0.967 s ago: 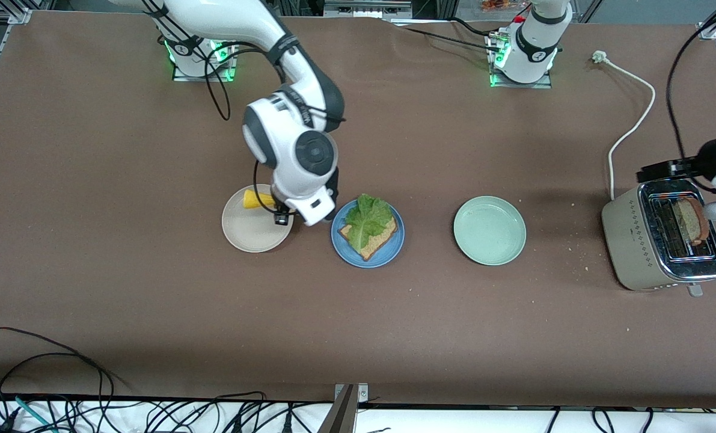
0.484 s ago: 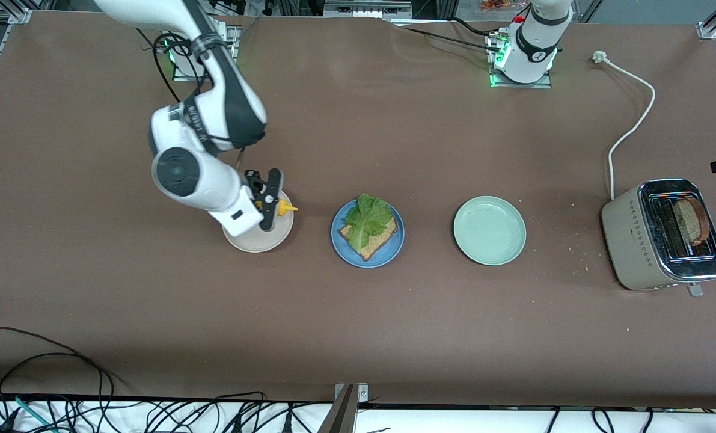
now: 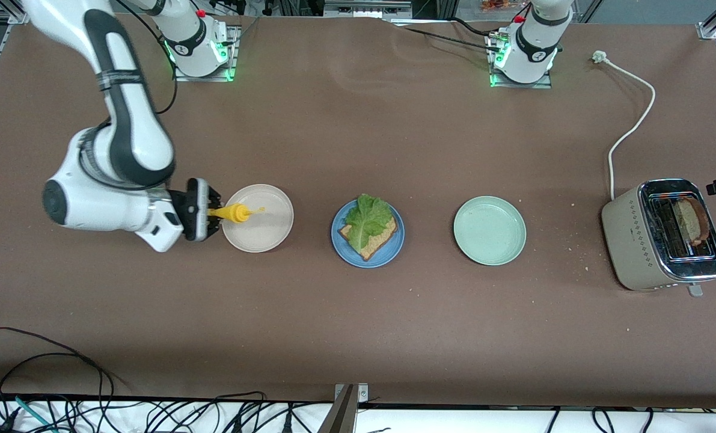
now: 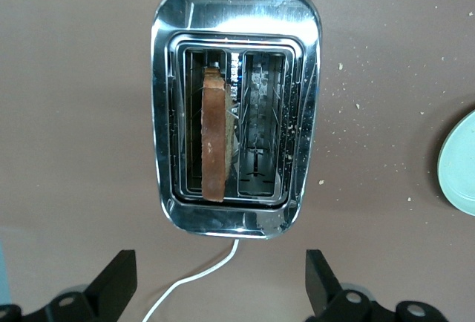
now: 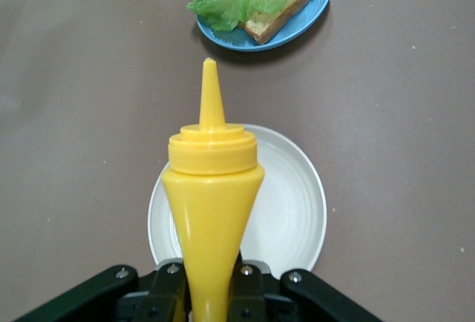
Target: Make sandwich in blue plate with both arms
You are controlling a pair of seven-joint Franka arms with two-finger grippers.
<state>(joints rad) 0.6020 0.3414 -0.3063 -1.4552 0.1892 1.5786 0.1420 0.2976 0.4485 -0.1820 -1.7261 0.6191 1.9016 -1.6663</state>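
Bread (image 3: 373, 238) topped with a lettuce leaf (image 3: 367, 219) lay on the blue plate (image 3: 389, 254), mid-table between the beige plate (image 3: 267, 237) and the mint plate (image 3: 489, 230). Over the beige plate's edge, the right gripper (image 3: 212, 211) was clamped on a yellow squeeze bottle (image 3: 234, 213); its long axis ran level, nozzle aimed toward the blue plate, so this arm was the nearer. Above the toaster (image 4: 236, 110), the left gripper (image 4: 221, 286) hung spread wide, a second slice (image 4: 214, 135) standing in one slot.
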